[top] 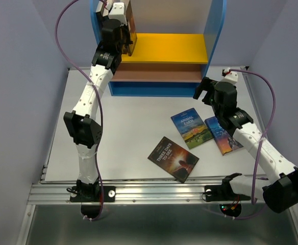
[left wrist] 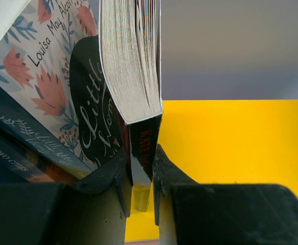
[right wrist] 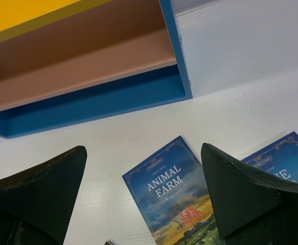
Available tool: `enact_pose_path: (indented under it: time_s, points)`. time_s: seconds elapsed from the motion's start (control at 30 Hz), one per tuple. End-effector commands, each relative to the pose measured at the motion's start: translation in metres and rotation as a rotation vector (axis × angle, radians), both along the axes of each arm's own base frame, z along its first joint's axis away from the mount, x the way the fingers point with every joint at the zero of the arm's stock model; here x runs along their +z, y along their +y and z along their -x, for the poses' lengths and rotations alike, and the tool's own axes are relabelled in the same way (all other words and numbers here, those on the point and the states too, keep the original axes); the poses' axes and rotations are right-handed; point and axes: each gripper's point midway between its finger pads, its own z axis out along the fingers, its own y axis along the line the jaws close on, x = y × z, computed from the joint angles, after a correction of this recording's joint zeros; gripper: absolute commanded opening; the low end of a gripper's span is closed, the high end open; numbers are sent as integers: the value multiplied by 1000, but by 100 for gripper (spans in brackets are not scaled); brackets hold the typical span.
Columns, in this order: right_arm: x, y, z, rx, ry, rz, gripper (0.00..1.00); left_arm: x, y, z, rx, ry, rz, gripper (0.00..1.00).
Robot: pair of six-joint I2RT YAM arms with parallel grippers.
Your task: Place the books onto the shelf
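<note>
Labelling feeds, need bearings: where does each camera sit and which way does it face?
Top: above and behind, looking down at table, shelf, flat books; left arm and right arm show.
Left wrist: on left arm, facing the yellow board; left claw, shut on a book, shows.
Right wrist: on right arm, looking down at Animal Farm and shelf; right claw, open, shows.
Shared: Animal Farm, top and right wrist.

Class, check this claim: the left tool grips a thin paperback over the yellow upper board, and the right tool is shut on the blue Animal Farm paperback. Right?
One error: the right tool stands open and empty, as the right wrist view shows; the blue Animal Farm paperback lies flat on the white table. The rest holds.
</note>
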Motion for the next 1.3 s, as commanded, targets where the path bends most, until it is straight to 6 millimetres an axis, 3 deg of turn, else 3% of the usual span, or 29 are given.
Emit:
enact_pose_path:
  time_s: [0.0, 0.3, 0.33, 0.4, 0.57, 0.7, 0.77, 1.07, 1.27]
  points:
    - [17, -2, -5, -23, -51, -10, 100, 52, 21, 4, 77, -129, 44, 0]
    - [14, -3, -4, -24, -43, -5, 100, 40, 31, -6, 98, -106, 54, 2]
    - [14, -3, -4, -24, -42, -5, 100, 38, 35, -7, 121, -103, 54, 4]
    - [14, -3, -3, -23, -39, -5, 100, 37, 37, -7, 138, -101, 62, 21]
    - [14, -4, -2, -24, -39, -4, 100, 36, 39, -5, 148, -91, 74, 37]
    - [11, -2, -3, -19, -31, -6, 100, 42, 43, 0, 160, -98, 90, 39]
    - [11, -2, -3, -19, -31, -6, 100, 45, 43, 4, 160, -102, 93, 49]
    - [9, 1, -3, -8, -26, -10, 100, 49, 49, 12, 189, -99, 99, 64]
    - [8, 4, -3, 7, -21, -16, 100, 59, 50, 26, 224, -102, 104, 83]
